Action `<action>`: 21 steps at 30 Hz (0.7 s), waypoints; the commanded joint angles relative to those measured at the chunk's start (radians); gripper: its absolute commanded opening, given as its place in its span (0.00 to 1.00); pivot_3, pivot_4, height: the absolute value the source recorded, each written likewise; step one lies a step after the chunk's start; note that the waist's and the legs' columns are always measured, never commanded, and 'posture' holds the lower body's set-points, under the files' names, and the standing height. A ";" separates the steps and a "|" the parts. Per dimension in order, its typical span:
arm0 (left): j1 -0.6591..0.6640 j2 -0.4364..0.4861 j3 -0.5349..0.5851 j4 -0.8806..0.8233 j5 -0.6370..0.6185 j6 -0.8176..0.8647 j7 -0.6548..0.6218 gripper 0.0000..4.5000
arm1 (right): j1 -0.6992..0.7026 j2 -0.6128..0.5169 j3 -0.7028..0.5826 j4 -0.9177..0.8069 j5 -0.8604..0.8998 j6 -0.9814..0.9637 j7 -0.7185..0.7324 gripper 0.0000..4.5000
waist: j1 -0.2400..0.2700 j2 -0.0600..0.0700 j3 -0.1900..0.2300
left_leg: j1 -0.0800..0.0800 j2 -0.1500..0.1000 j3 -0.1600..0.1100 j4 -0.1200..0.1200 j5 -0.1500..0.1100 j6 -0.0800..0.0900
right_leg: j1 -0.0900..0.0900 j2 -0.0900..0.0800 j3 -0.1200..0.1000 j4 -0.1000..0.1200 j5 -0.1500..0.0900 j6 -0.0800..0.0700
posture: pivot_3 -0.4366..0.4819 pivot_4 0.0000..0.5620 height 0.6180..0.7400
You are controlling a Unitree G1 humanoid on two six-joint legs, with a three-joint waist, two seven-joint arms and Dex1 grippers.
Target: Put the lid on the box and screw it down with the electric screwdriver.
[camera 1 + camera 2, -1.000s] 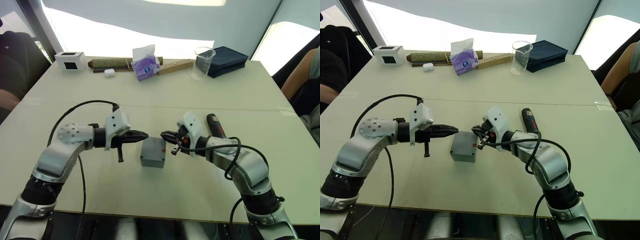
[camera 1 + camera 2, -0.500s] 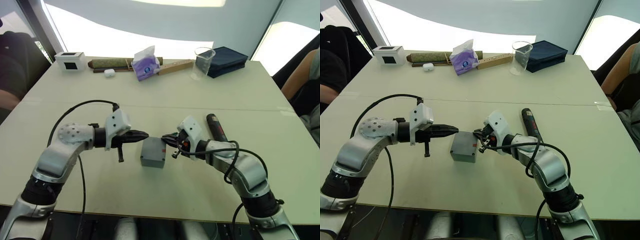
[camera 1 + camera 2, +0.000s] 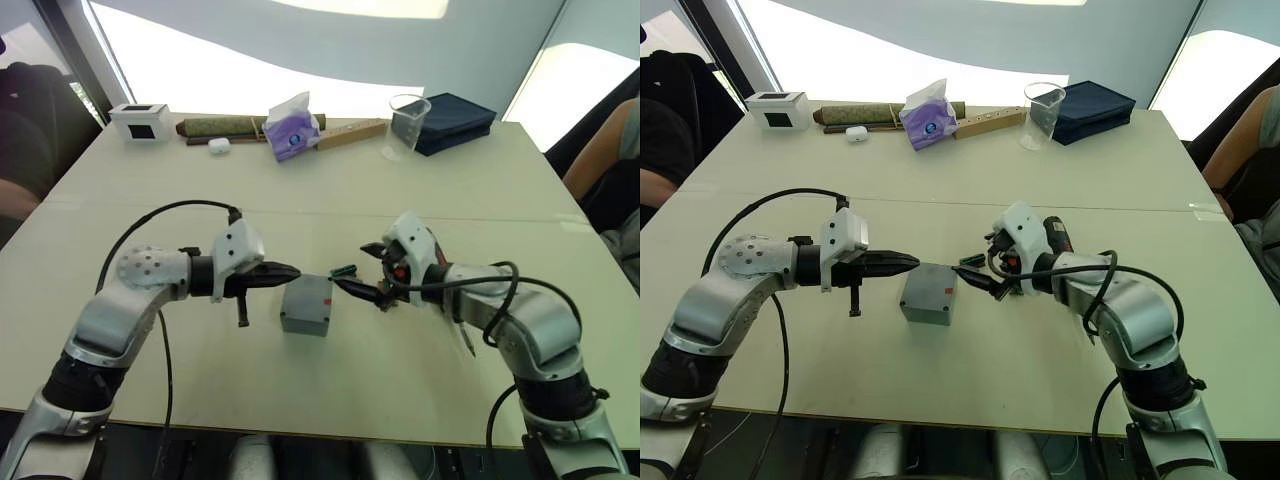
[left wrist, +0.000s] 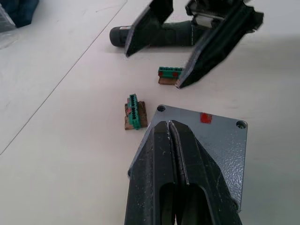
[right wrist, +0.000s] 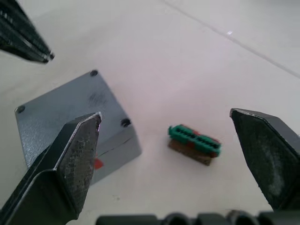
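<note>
- On the table (image 3: 150, 200), mid-near, your box (image 3: 306, 305) sits with the lid (image 4: 206, 136) already on, red mark up; nudging it with either arm would shift the unscrewed lid.
- Your right gripper (image 3: 985, 272), fingers spread wide, hangs just right of the box.
- Your left gripper (image 3: 285, 272), fingers pressed together, hovers over the box's left edge.
- Just behind your right gripper lies the electric screwdriver (image 4: 159, 35); two green circuit boards (image 4: 133, 112) nearby could get pinched instead.

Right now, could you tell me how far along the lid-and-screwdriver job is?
Done: the lid already sits on the box. In hand: nothing; the left gripper is shut and empty beside the box, and the right gripper is open over a green circuit board. Left: the electric screwdriver lies ungrasped, so the screwing remains.
</note>
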 commanded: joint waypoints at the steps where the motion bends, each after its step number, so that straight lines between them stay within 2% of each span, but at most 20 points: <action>1: -0.025 -0.011 0.006 -0.063 -0.051 0.012 -0.017 0.00 | -0.158 -0.144 -0.098 -0.002 0.063 0.243 0.013 1.00 | 0.001 0.001 0.001 | 0.000 0.000 0.001 0.000 0.000 0.000 | 0.000 -0.001 0.000 0.000 0.000 0.000 | 0.48 0.27 0.85; 5: -0.033 -0.034 -0.003 -0.067 -0.055 -0.008 -0.016 0.00 | -0.331 -0.295 0.016 0.113 0.075 0.497 0.005 1.00 | 0.002 0.000 0.000 | 0.000 0.000 0.001 0.000 0.000 0.000 | -0.001 -0.001 0.000 0.000 0.000 0.000 | 0.48 0.27 0.85; 8: -0.036 -0.052 -0.019 -0.075 -0.045 -0.009 -0.007 0.00 | -0.371 -0.376 0.090 0.160 0.117 0.534 0.020 1.00 | 0.000 0.000 0.000 | 0.000 0.000 0.000 -0.001 -0.001 0.001 | -0.001 0.000 0.000 -0.001 0.000 0.000 | 0.48 0.27 0.85; 10: -0.031 -0.059 -0.014 -0.078 -0.053 -0.023 -0.016 0.00 | -0.422 -0.415 0.164 0.268 0.166 0.534 -0.029 1.00 | -0.002 0.001 0.001 | -0.001 0.000 0.001 -0.001 -0.001 0.002 | -0.001 0.000 0.001 -0.001 0.000 0.000 | 0.48 0.27 0.85; 13: -0.038 -0.093 -0.036 -0.084 -0.044 -0.034 0.006 0.00 | -0.460 -0.487 0.270 0.356 0.235 0.534 -0.029 1.00 | -0.002 0.001 0.001 | -0.001 0.000 0.002 0.000 -0.001 0.002 | -0.001 -0.001 0.002 -0.001 0.000 0.000 | 0.48 0.27 0.85; 18: -0.040 -0.118 -0.044 -0.078 -0.037 -0.056 0.014 0.00 | -0.522 -0.494 0.402 0.485 0.299 0.534 -0.079 1.00 | -0.003 0.000 0.001 | -0.001 0.000 0.001 0.000 -0.001 0.003 | -0.002 -0.001 0.002 -0.001 0.000 0.000 | 0.48 0.27 0.85; 21: -0.031 -0.121 -0.049 -0.071 -0.034 -0.071 0.003 0.00 | -0.530 -0.452 0.444 0.593 0.296 0.534 -0.119 1.00 | -0.003 0.001 0.001 | -0.001 0.000 0.001 0.000 -0.001 0.003 | -0.002 -0.001 0.002 -0.001 0.000 0.000 | 0.48 0.27 0.85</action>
